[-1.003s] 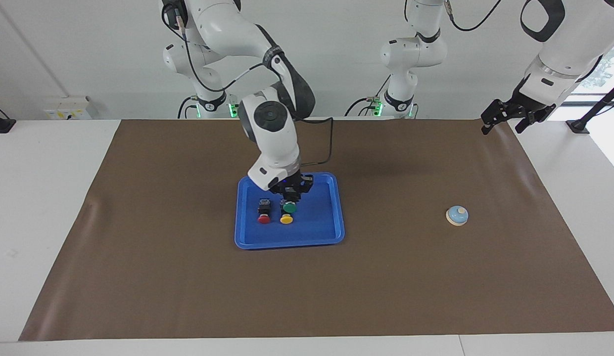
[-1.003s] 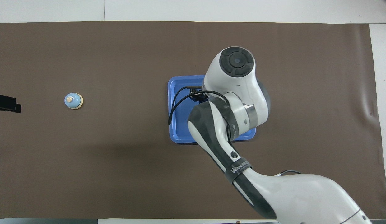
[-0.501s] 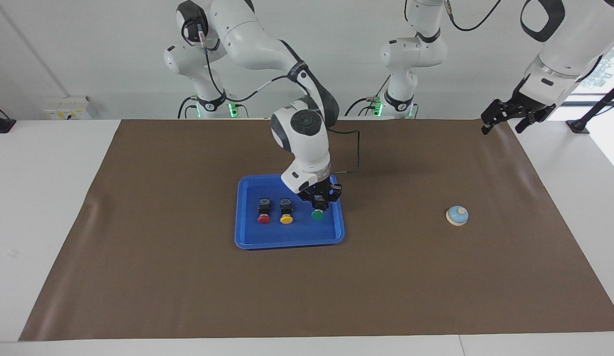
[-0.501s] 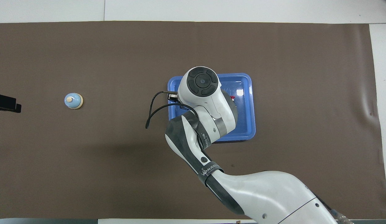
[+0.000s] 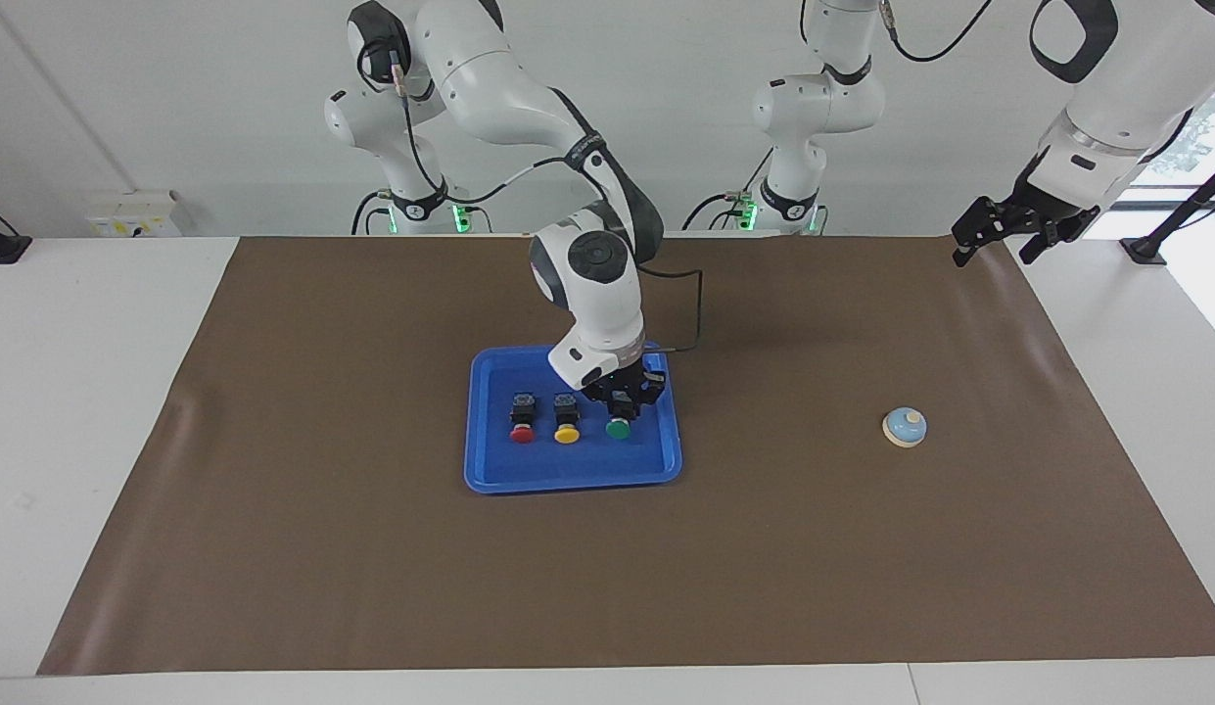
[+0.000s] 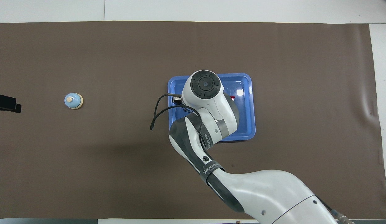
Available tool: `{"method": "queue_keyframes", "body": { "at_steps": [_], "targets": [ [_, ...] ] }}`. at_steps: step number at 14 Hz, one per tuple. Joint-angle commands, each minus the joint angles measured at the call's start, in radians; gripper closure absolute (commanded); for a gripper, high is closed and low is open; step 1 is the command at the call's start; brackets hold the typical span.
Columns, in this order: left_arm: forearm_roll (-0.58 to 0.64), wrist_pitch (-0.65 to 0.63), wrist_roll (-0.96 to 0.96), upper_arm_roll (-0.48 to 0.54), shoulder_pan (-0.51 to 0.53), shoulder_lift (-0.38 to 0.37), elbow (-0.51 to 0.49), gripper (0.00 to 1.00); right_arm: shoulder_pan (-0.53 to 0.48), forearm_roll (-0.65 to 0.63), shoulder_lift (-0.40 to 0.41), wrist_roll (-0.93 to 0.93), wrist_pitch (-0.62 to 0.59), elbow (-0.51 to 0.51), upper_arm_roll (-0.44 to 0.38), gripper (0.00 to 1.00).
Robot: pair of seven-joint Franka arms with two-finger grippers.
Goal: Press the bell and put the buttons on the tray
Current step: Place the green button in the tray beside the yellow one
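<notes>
Centre frame, the tray (image 5: 499,478) holds the red button (image 5: 521,428), yellow button (image 5: 566,428) and green button (image 5: 619,423); the right gripper (image 5: 622,403) seemingly pinches the green one. Bell (image 5: 905,427) mid-right. Upper right, the left gripper (image 5: 994,238) hangs spread.

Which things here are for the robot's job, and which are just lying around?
For the job: bell; red button; yellow button; green button, gripped by the right tool; blue tray.
Just there: brown mat; waiting left tool.
</notes>
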Motion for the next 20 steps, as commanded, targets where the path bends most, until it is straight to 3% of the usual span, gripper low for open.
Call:
{"method": "queue_keyframes", "body": {
  "at_steps": [1,2,3,6,8,11,13,20],
  "targets": [
    [-0.013,-0.001,-0.013,0.002,-0.004,-0.026,-0.024,0.0,-0.002,0.025,-0.042,-0.004,0.079,-0.086,0.004,0.65],
    [-0.014,-0.001,-0.013,0.002,-0.004,-0.025,-0.024,0.0,0.004,0.035,-0.042,-0.002,0.09,-0.09,0.004,0.61],
    [-0.014,-0.001,-0.013,0.002,-0.004,-0.024,-0.024,0.0,0.005,0.048,-0.042,-0.002,0.09,-0.09,0.004,0.49],
    [-0.014,-0.001,-0.013,0.002,-0.004,-0.024,-0.024,0.0,0.001,0.051,-0.041,-0.002,0.079,-0.076,0.004,0.3],
    [-0.013,-0.001,-0.013,0.002,-0.004,-0.024,-0.024,0.0,-0.004,0.049,-0.042,-0.004,0.056,-0.054,0.003,0.28],
    [-0.014,-0.001,-0.013,0.002,-0.004,-0.026,-0.024,0.0,-0.031,0.034,-0.064,-0.019,-0.087,0.011,-0.01,0.21],
    [-0.014,-0.001,-0.013,0.002,-0.004,-0.025,-0.024,0.0,-0.088,0.031,-0.122,-0.086,-0.184,0.004,-0.011,0.0],
    [-0.014,-0.001,-0.013,0.002,-0.004,-0.024,-0.024,0.0,-0.382,-0.069,-0.318,-0.546,-0.588,-0.019,-0.016,0.0]
  ]
}}
